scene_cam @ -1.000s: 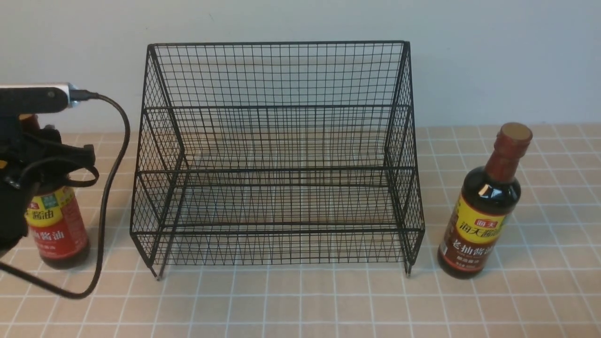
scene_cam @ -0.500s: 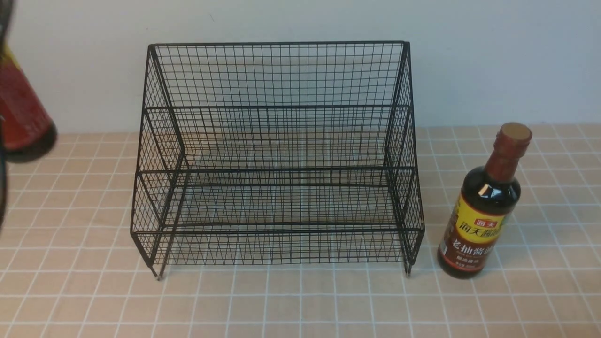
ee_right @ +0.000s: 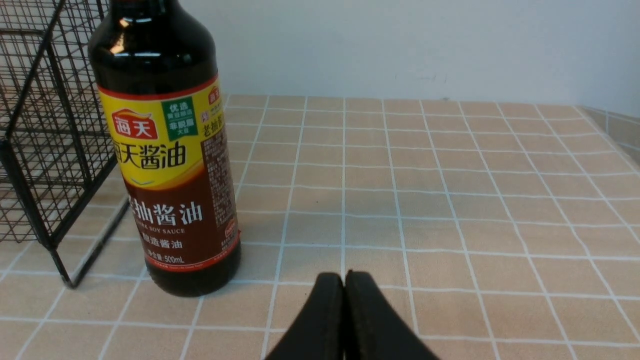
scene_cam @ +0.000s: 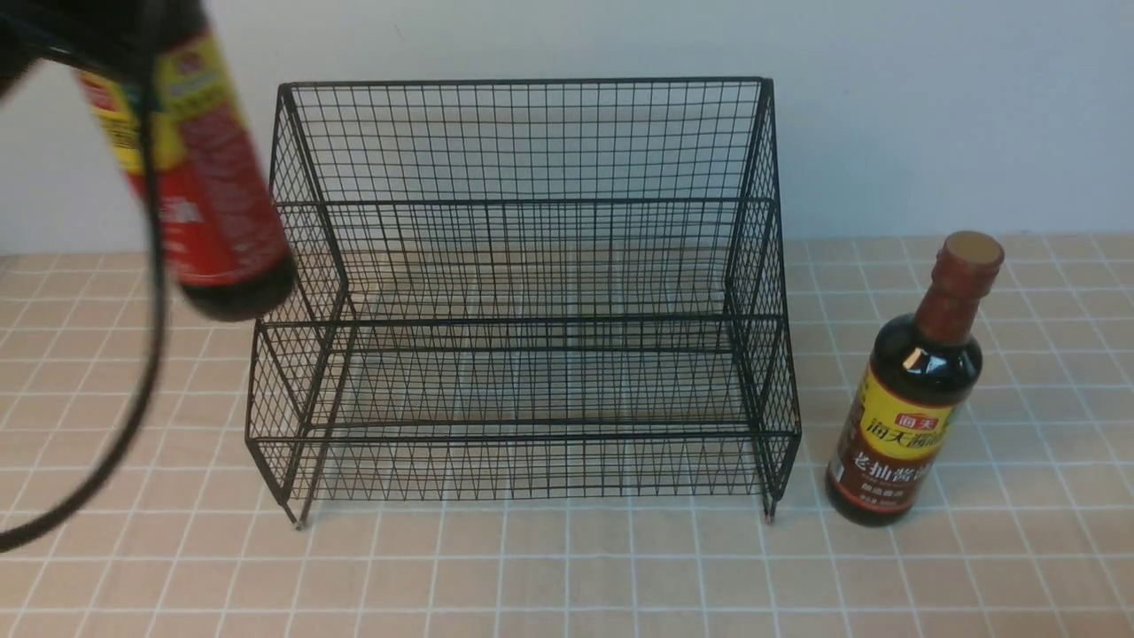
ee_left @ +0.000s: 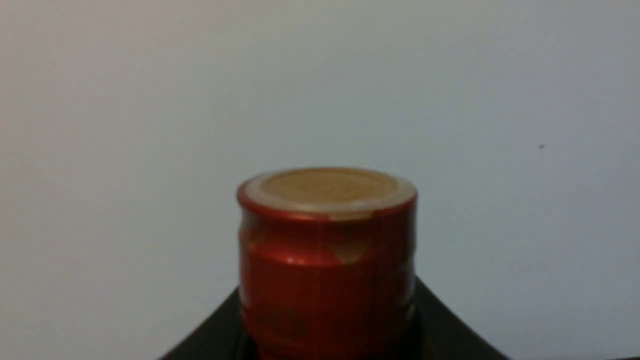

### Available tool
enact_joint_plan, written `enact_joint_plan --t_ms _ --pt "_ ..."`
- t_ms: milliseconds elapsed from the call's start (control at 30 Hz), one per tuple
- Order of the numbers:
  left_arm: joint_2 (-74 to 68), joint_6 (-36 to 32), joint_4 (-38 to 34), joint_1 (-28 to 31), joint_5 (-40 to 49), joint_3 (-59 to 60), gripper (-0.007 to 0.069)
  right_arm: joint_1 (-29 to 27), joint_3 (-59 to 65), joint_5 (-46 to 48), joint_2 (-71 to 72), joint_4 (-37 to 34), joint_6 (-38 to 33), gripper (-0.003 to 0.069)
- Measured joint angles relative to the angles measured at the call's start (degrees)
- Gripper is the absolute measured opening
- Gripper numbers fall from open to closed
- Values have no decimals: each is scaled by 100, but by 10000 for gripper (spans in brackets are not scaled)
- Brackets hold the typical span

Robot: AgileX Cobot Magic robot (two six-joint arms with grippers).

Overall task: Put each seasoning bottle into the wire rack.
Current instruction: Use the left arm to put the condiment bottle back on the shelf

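The yellow-and-red labelled seasoning bottle (scene_cam: pixel 208 186) hangs tilted in the air at the upper left, its base beside the left top edge of the black wire rack (scene_cam: pixel 523 266). My left gripper (ee_left: pixel 327 325) is shut on its reddish neck, just under the tan cap (ee_left: pixel 327 187). In the front view that gripper is mostly cut off at the top left. The yellow-and-brown labelled bottle (scene_cam: pixel 912 399) stands upright on the table just right of the rack. My right gripper (ee_right: pixel 344 280) is shut and empty, low over the table, a little right of that bottle (ee_right: pixel 170 165).
The rack holds nothing on its tiers, and its right front foot and side (ee_right: pixel 45 150) show in the right wrist view. A black cable (scene_cam: pixel 151 310) hangs from my left arm down the left side. A pale wall stands close behind the rack.
My left gripper has lifted the yellow-and-red bottle off the table at the left, raised it and carried it right toward the rack's upper left. The other bottle and the rack have not moved.
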State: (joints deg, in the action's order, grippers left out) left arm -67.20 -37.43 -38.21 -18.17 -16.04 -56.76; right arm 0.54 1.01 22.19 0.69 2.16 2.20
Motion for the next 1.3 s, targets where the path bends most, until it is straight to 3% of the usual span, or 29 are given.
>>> enact_joint_plan --t_ms 200,500,1033,1300 --pt "-934 36 -24 -400 -931 0 255 0 0 0 0 0 0 -13" --pt "-1650 36 -47 -417 -1131 0 253 0 0 0 0 0 0 -13" --pt "-2203 26 -173 -428 65 -27 260 0 0 0 0 0 0 -13" --pt "-2178 14 -186 -428 120 -119 376 0 0 0 0 0 0 -13"
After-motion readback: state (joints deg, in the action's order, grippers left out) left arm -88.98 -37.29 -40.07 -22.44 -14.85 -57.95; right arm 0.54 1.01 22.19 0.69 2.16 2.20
